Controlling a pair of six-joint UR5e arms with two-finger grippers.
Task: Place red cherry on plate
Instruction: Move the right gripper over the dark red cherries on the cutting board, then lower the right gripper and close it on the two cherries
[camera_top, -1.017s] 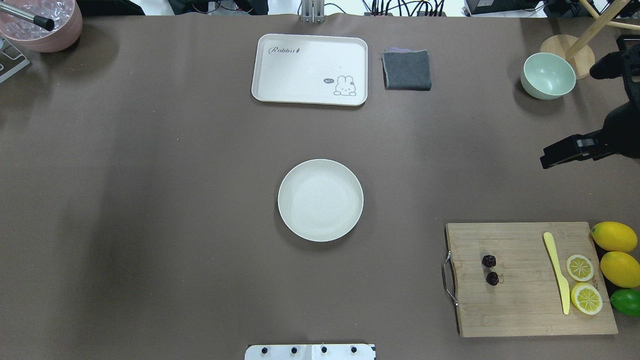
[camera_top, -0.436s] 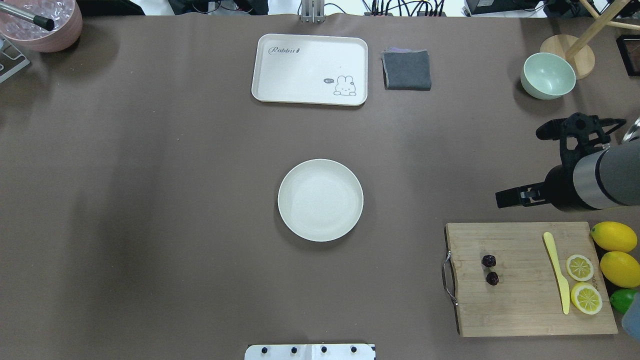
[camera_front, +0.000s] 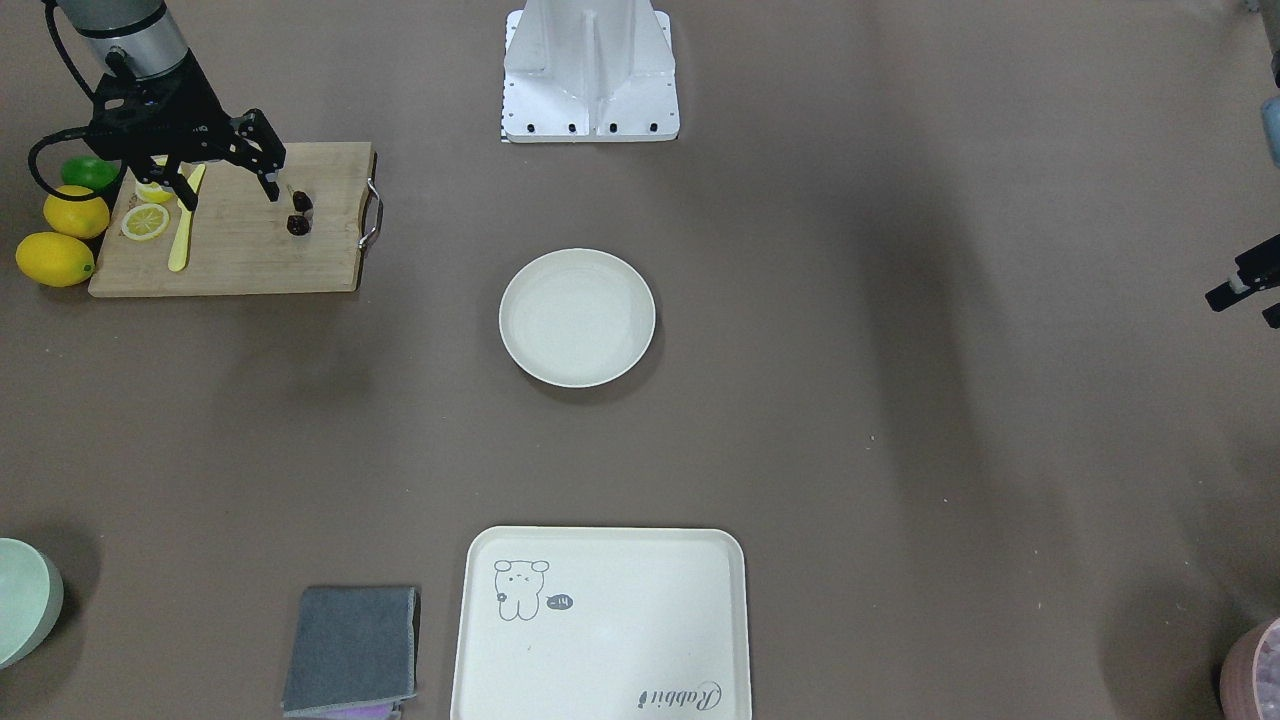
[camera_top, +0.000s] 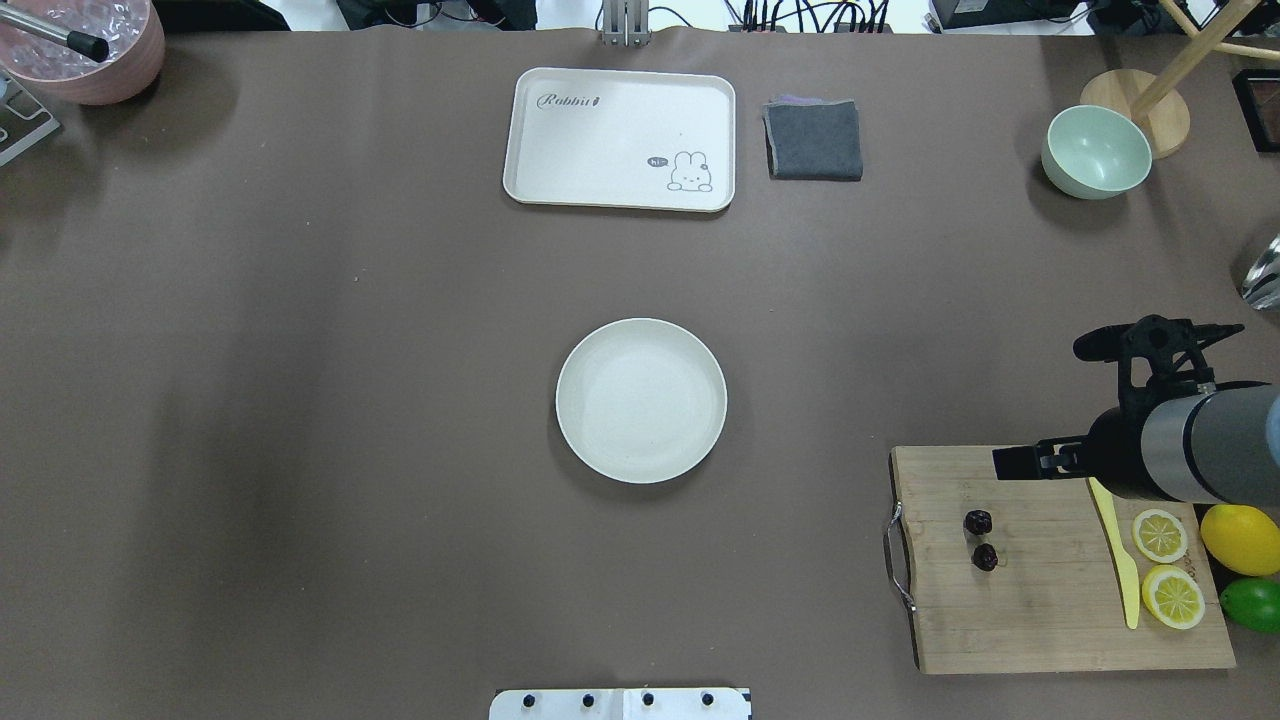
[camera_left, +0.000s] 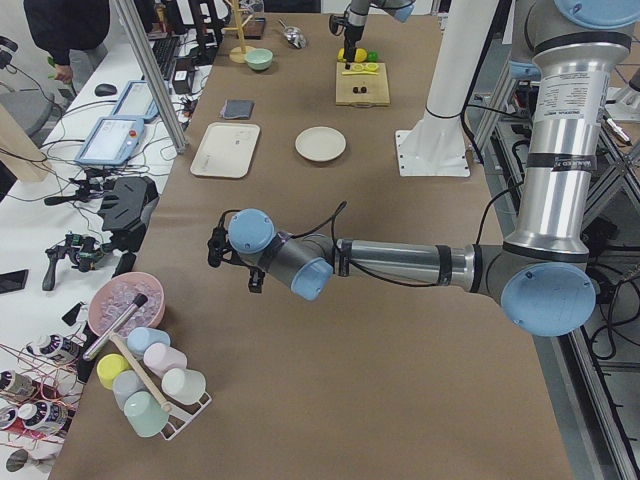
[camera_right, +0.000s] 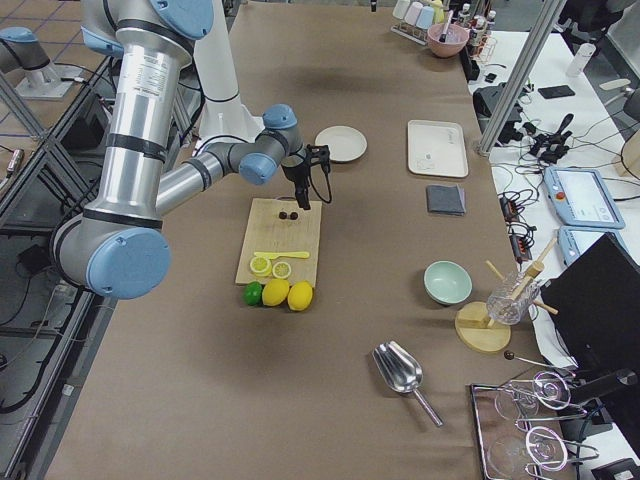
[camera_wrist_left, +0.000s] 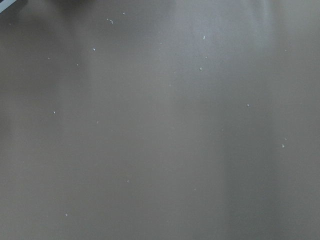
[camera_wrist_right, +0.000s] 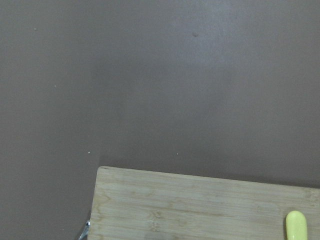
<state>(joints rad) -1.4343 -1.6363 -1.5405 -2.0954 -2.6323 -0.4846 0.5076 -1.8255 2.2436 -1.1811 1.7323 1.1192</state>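
Right pincer (camera_front: 230, 197) spread wide over wooden cutting board (camera_front: 250, 255), near tiny dark maroon cherry pair (camera_front: 297, 226), round cream-white plate (camera_front: 577, 317) well apart, left pincer (camera_front: 1242, 300) at table edge, also spread wide

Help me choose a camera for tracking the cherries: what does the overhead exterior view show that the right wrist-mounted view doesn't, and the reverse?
Only the overhead exterior view shows the red cherries lying on the cutting board, the empty plate, the lemon slices, the rabbit tray and the green bowl. The right wrist-mounted view alone shows the rounded handle end of the yellow knife, with a closer look at the board's far edge. Both views show the cutting board, part of the yellow knife and the brown table cover.
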